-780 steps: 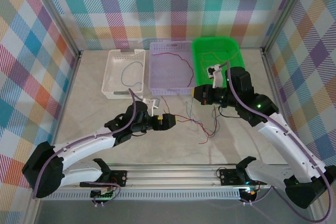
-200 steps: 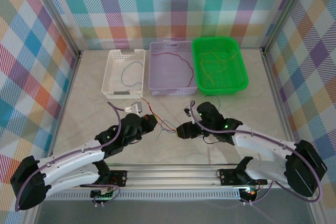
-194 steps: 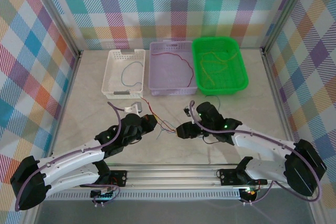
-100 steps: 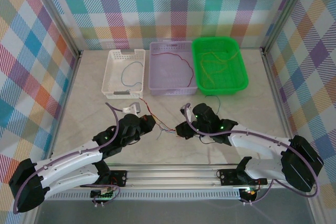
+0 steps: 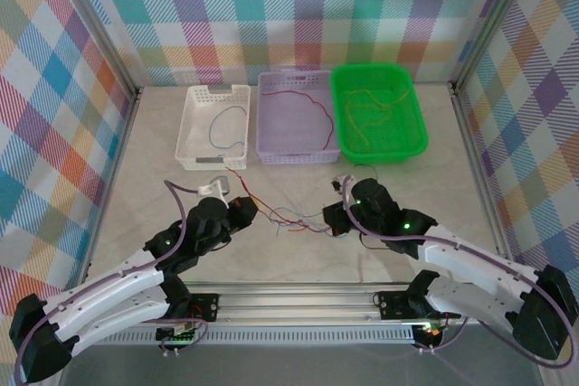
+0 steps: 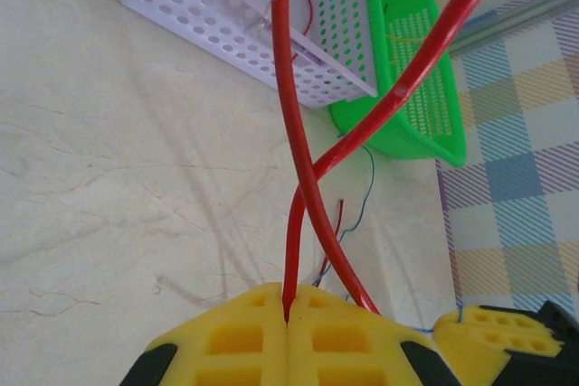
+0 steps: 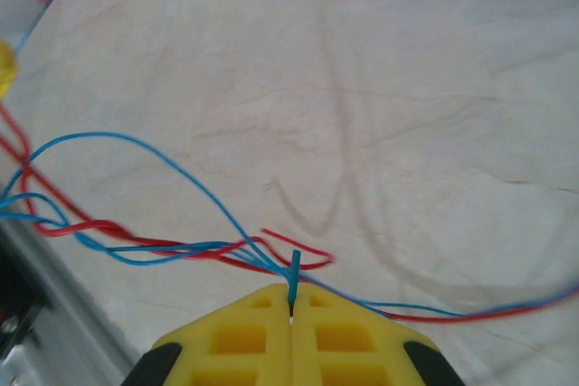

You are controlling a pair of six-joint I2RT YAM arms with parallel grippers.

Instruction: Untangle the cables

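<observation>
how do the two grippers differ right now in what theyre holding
The left gripper clamps a red cable; the right gripper clamps a blue cable. Long red strands cross above the left gripper; only a short blue tip pokes out of the right gripper. Both are shut, with yellow fingers.

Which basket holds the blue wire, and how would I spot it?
Three baskets line the far side of the table. Take the leftmost, the white basket. Unlike the lilac basket and green basket to its right, it holds one blue wire.
</observation>
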